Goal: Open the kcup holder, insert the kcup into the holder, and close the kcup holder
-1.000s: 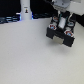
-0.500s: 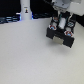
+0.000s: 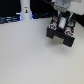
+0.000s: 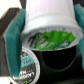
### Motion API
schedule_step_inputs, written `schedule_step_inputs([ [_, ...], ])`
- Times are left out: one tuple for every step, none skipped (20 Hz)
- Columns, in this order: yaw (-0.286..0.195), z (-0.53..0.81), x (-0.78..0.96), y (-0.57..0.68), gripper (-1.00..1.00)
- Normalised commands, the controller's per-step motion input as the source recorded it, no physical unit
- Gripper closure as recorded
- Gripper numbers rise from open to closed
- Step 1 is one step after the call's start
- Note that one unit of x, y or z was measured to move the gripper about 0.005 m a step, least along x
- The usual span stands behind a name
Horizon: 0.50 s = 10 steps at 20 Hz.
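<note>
Kcup (image 4: 50, 25) sits clamped in your pincer (image 4: 47, 30), foil end pointing at six o'clock into the kcup holder (image 3: 62, 34) directly below.

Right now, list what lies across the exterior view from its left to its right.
Dark clutter along the back edge → white bottle-like object with a dark band → bare stretch of the white table → the gripper down at the black kcup holder.
</note>
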Motion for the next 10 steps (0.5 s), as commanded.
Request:
schedule_step_inputs([
  [-0.002,-0.01,-0.1,-0.1,1.0],
  [-0.005,-0.02,-0.07,-0.08,1.0],
  [0.003,-0.07,-0.03,-0.02,1.0],
  [0.003,-0.07,-0.02,-0.05,1.0],
  [0.005,-0.06,-0.01,-0.01,1.0],
  [0.01,-0.3,0.07,-0.07,1.0],
  [0.031,-0.02,-0.1,0.0,1.0],
  [0.003,-0.13,-0.06,-0.07,1.0],
  [0.014,-0.05,-0.11,-0.03,1.0],
  [0.019,-0.03,-0.14,-0.02,1.0],
])
